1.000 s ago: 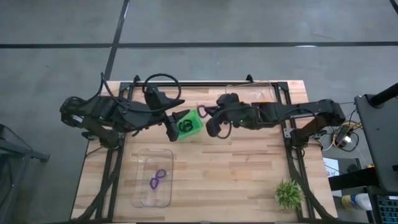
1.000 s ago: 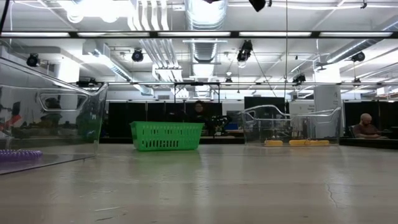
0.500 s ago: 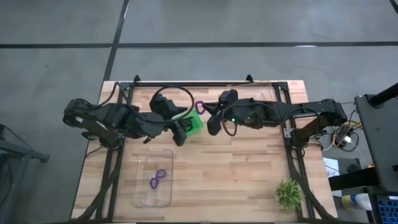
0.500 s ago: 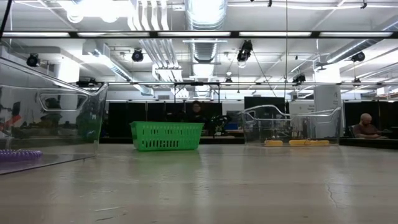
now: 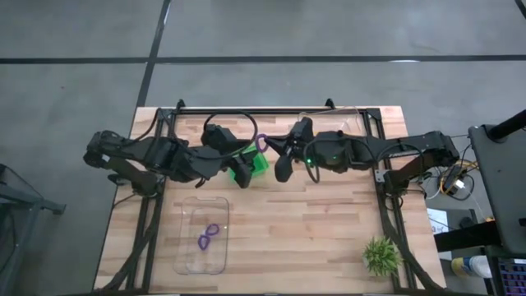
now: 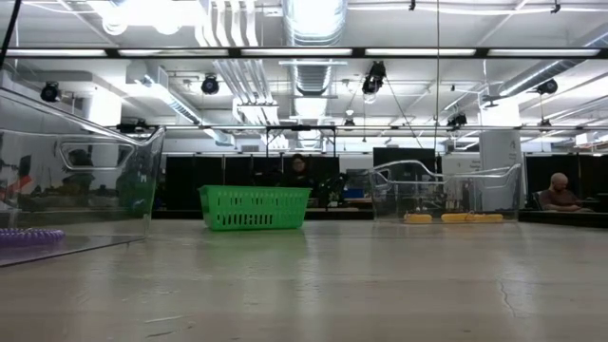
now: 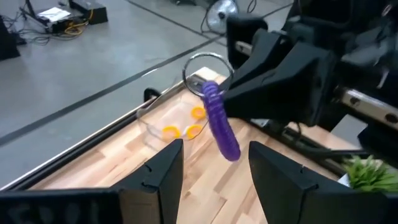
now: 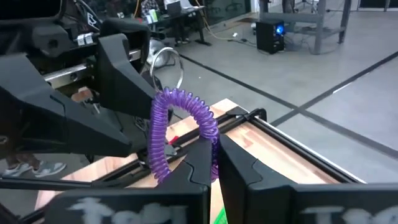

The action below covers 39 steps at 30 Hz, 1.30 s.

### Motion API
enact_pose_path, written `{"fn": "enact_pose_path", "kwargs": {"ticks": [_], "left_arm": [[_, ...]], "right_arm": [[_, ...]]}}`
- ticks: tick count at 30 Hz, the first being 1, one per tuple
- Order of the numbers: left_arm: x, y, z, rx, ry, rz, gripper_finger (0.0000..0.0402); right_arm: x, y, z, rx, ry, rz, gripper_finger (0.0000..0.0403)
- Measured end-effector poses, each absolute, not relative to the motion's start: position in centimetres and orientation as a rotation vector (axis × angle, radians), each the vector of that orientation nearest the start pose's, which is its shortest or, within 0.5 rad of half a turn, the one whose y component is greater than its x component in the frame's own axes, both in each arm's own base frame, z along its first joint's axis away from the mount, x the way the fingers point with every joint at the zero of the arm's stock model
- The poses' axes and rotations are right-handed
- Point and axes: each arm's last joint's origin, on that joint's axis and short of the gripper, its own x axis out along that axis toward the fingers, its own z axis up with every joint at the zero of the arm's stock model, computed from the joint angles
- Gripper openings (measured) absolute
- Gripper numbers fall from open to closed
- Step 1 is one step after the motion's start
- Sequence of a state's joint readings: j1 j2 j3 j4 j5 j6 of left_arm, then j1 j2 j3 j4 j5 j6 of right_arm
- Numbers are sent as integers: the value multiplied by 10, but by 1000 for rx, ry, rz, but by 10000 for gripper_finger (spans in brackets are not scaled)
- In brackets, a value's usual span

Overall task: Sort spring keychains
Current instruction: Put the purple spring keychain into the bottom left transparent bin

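- Above the green bin [image 5: 253, 164], the right pincer [image 8: 214, 163] pinches a purple spring keychain [image 8: 177, 124].
- Beside it, the left pincer [image 7: 214, 163] stands spread around that coil.
- Two purple keychains [image 5: 208, 237] lie in the clear tray [image 5: 182, 251].

Both dark arms reach inward over the middle of the table and meet nose to nose, high above the tabletop. The left gripper [image 5: 246, 167] points toward the right arm with its two fingers [image 7: 163, 167] spread wide, a clear gap between them. The right gripper [image 5: 265, 145] faces it, its fingers [image 8: 200, 158] pressed together and pinching a purple spring keychain [image 8: 180, 118] that loops up from the fingertips toward the left gripper.
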<state>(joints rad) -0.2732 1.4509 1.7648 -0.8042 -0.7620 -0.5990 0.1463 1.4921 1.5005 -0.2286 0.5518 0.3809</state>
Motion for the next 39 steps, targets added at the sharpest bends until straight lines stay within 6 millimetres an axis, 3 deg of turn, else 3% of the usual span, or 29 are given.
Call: {"fn": "enact_pose_path", "kwargs": {"ticks": [27,31,36,39], "left_arm": [[280,-47,459,-337,248,587,161],[281,-48,459,-330,271,539,125],[281,-48,459,-335,273,534,29],[281,-48,459,-330,274,533,18]], "right_arm": [[332,47,412,276,101,-387,8],[332,47,412,276,101,-387,8],[332,47,412,276,100,-387,8],[332,47,412,276,100,-387,9]]}}
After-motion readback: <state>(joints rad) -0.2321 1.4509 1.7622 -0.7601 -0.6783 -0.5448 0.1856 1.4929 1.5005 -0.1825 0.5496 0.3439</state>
